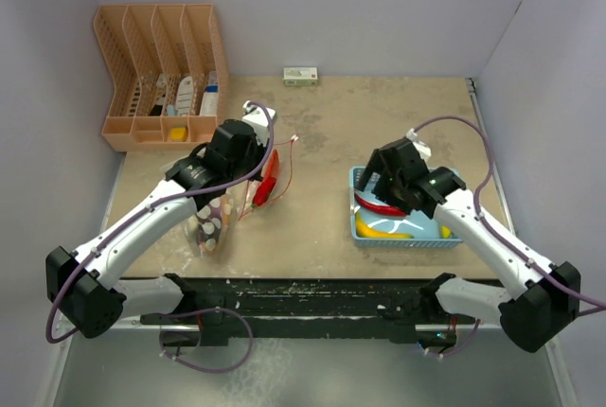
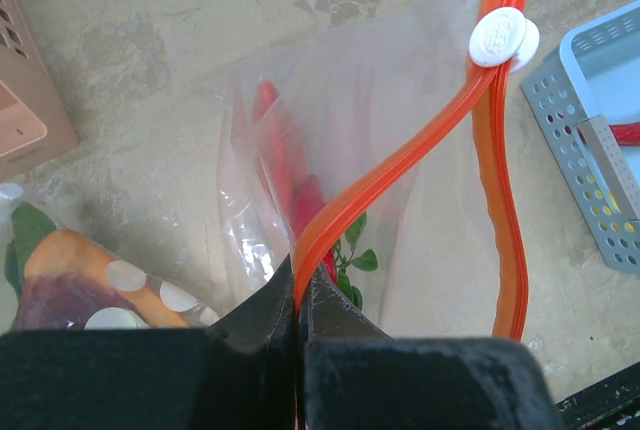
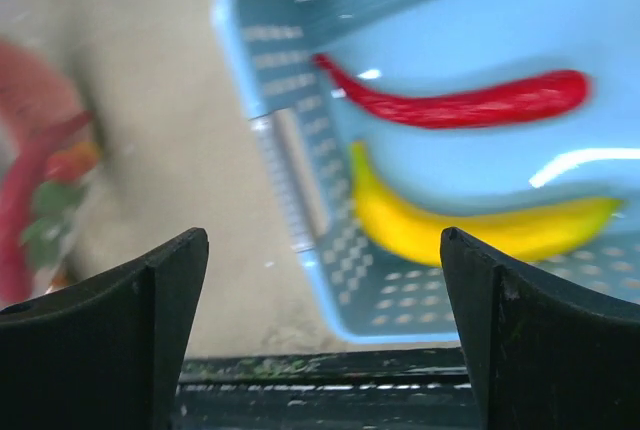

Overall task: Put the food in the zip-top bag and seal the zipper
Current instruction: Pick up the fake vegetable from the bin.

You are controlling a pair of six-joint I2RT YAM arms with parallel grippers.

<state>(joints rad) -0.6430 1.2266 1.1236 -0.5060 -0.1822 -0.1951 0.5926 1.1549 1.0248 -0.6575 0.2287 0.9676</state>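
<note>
My right claw [image 3: 322,250], spread, is nearest the blue basket [image 3: 285,165]; inside it, the chili pepper [image 3: 450,105] lies ahead, crosswise. My left claw [image 2: 298,280] pinches the zipper [image 2: 400,165].

Clear bag [image 2: 380,100], orange zipper [image 2: 395,160] — blue basket [image 3: 280,60], red chili [image 3: 450,105]

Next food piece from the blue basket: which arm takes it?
Right. The right jaws stand open over the basket, chili and banana just below. The left jaws are shut on the zipper, busy holding the bag.
</note>
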